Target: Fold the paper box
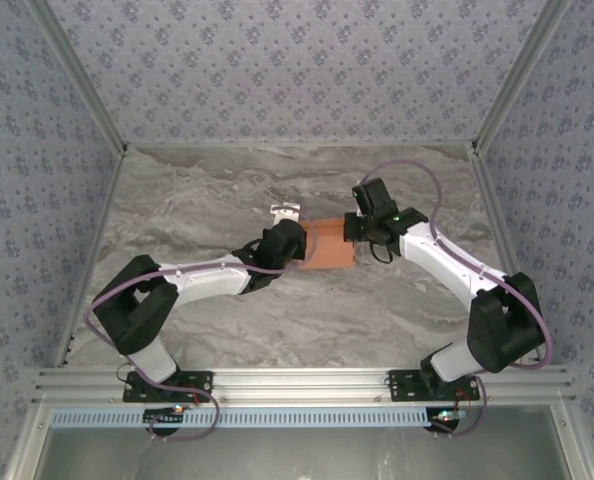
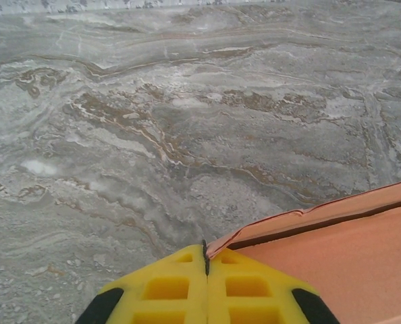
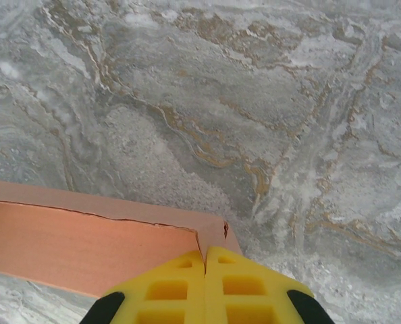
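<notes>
The left claw [image 2: 206,255] is seen closed. Its yellow fingers [image 2: 167,290] are pressed together, and a thin edge of the paper box [image 2: 335,260] is pinched in the seam between their tips. From that seam the salmon-orange cardboard is seen spreading to the right in the left wrist view, with a folded lip running along its upper edge.

The right claw [image 3: 205,255] is likewise closed. A corner of the box is caught at its fingertips, where a short slit in the cardboard is visible. The rest of the panel is spread to the left in the right wrist view.

In the top view the box is found near the middle of the table [image 1: 197,200]. It is held between the two claws, the left one at its left end and the right one at its right end. Whether its underside is resting on the table cannot be told.

The table's surface is patterned in grey and brown marble veins. It is enclosed by walls [image 1: 297,60] covered in a small floral print. A metal rail [image 1: 297,380] is fixed along the near edge, where both arm bases are bolted.
</notes>
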Robot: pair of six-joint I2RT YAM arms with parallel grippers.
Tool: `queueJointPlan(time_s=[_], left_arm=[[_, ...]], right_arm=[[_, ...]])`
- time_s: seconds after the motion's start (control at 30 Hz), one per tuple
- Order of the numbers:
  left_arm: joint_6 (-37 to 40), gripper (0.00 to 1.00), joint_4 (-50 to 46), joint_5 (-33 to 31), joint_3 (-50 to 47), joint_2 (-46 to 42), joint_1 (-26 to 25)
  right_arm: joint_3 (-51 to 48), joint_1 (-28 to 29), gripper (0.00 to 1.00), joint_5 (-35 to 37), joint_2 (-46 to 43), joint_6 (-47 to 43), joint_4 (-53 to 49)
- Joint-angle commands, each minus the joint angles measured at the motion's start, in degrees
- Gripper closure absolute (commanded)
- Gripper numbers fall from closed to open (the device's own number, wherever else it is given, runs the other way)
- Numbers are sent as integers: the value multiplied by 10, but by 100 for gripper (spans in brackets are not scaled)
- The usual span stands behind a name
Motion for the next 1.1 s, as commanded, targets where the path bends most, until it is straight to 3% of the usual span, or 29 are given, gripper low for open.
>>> queueJointPlan(time_s=[0.0, 0.33, 0.47, 0.67, 0.9, 1.07], left_arm=[[15, 89, 27, -3, 2, -24, -15], [11, 79, 34, -2, -7, -11, -14], [3, 68, 36, -4, -17, -8, -14], [0, 62, 29, -19, -16, 3, -14], [-7, 61, 40, -34, -30, 18, -16], [20, 61, 38, -86, -27, 27, -37]], right_arm=[[-20, 20, 100, -14, 0, -6, 82], [-69, 26, 100, 9, 1, -8, 162], [-51, 29, 100, 11, 0, 1, 136], [-25, 37, 100, 16, 2, -1, 101], [15, 39, 100, 13, 21, 15, 25], [49, 39, 100, 15, 42, 19, -29]])
